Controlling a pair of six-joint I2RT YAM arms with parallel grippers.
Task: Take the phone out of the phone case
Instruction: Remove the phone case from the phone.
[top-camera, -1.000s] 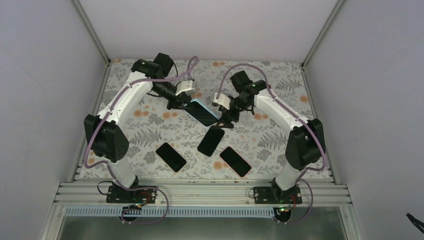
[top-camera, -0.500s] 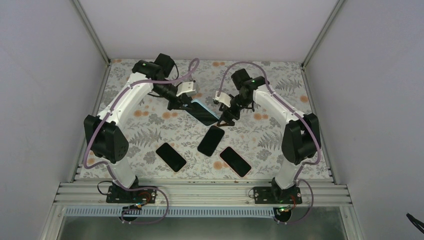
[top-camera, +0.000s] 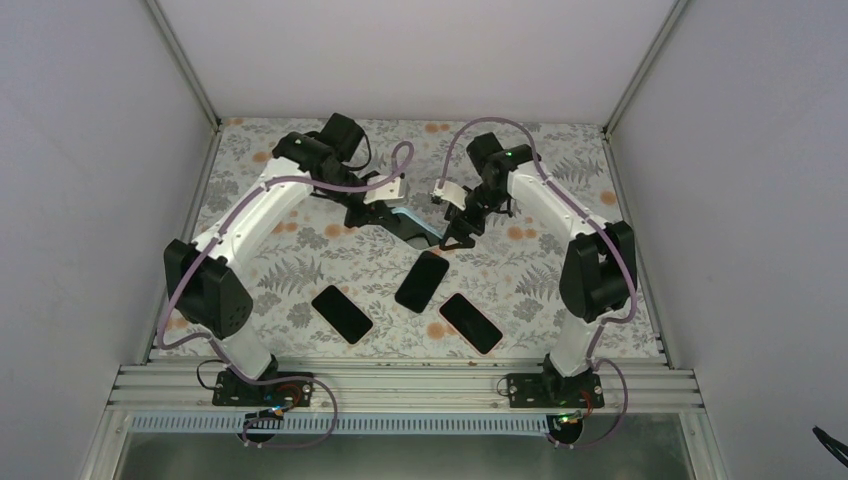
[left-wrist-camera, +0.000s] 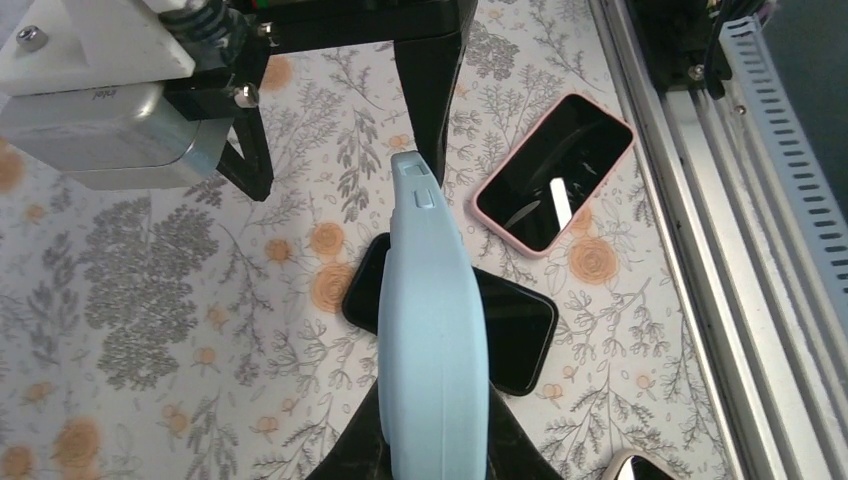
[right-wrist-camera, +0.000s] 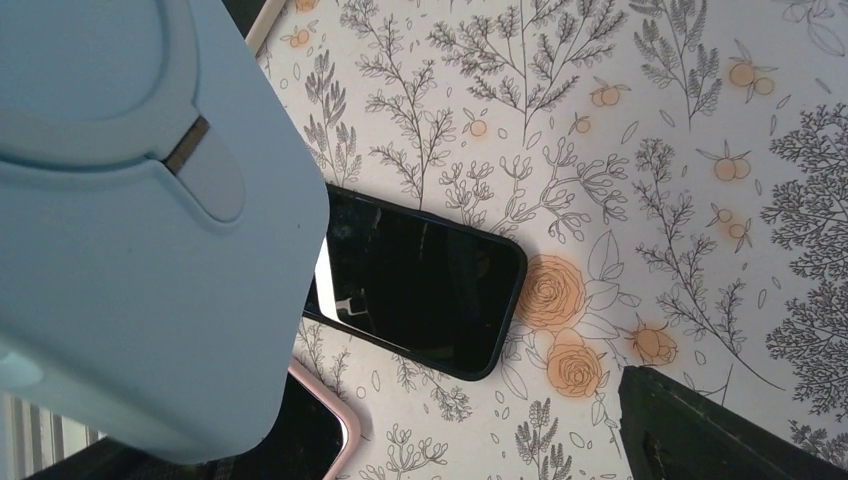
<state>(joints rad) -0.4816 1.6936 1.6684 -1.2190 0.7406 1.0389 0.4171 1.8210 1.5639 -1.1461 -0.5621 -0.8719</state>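
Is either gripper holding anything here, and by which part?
The left gripper holds the light-blue phone case by the end nearest its wrist. The right gripper stands open near the far end, holding nothing.

Cased phone (top-camera: 415, 225) above the table (top-camera: 300, 260), three phones (top-camera: 421, 281) on it in front (nearer the arm bases (top-camera: 262, 385)).

No legible text anywhere

A floral-patterned table mat (top-camera: 300, 270) lies under even light. Plain pale walls (top-camera: 90, 150) rise left, behind and right of it; aluminium rails (top-camera: 400, 385) border its near edge.
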